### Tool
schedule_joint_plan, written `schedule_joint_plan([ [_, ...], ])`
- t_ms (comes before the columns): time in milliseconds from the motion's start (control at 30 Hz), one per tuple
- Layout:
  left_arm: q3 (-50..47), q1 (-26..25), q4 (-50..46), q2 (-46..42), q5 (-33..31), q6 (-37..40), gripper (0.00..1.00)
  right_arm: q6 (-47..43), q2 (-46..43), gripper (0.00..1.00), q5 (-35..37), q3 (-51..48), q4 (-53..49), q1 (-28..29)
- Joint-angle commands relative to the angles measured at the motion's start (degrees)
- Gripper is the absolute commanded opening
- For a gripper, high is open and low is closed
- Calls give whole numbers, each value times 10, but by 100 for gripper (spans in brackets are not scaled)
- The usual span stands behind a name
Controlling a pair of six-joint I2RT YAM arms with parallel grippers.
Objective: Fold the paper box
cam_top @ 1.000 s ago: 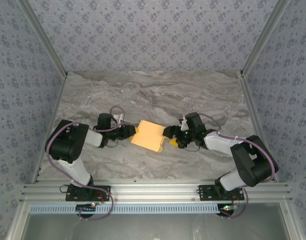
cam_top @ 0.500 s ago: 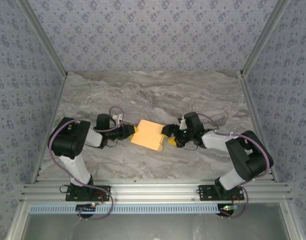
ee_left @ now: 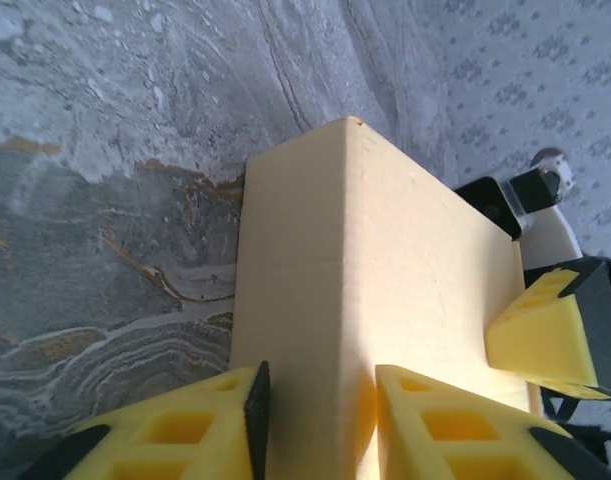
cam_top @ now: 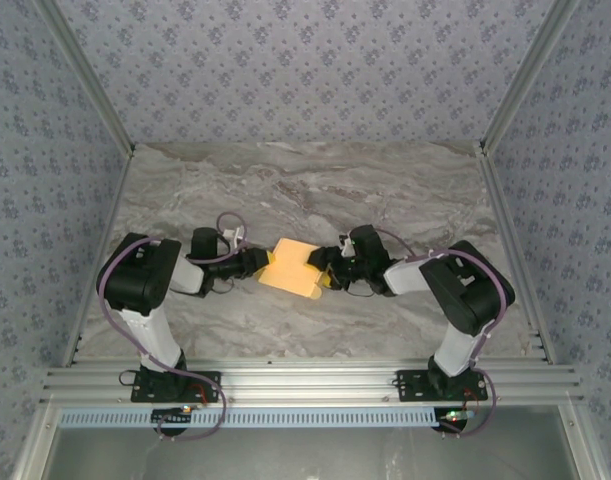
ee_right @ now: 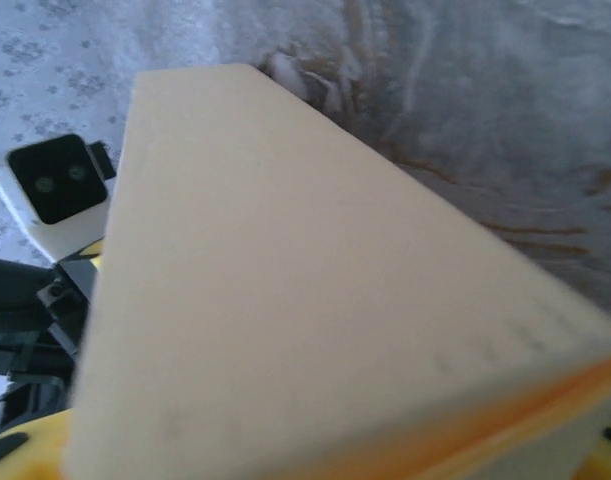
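Left end effector (ee_left: 317, 410) astride paper box (ee_left: 375, 250) edge

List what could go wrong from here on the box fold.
1. The left gripper straddles just the near end of the paper box ridge, so a tug may slip it off or crease the card.
2. The right gripper meets the opposite end. If both push inward, the box could buckle instead of folding on its crease.
3. In the right wrist view the box sits very close, so that grip is hard to verify.
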Motion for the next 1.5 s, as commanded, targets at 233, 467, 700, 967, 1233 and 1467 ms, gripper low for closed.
schedule_joint_plan([
  [233,-14,16,-121,-85,-88,5,83,131,-25,39,13,-18,49,-20],
  [467,-14,22,-171,-246,-194,128,94,186,-75,35,-24,-17,-36,-44],
  [700,-138,-86,-4,-360,-257,524,99,171,-153,34,-118,25,-251,-110],
  [967,-146,-190,122,-250,-281,762,99,141,-202,30,-210,38,-372,-180],
  [1233,-112,-230,302,-105,-295,814,99,59,-240,31,-245,48,-503,-194],
  [1467,-108,-272,319,-107,-269,817,82,66,-262,30,-248,30,-504,-213],
])
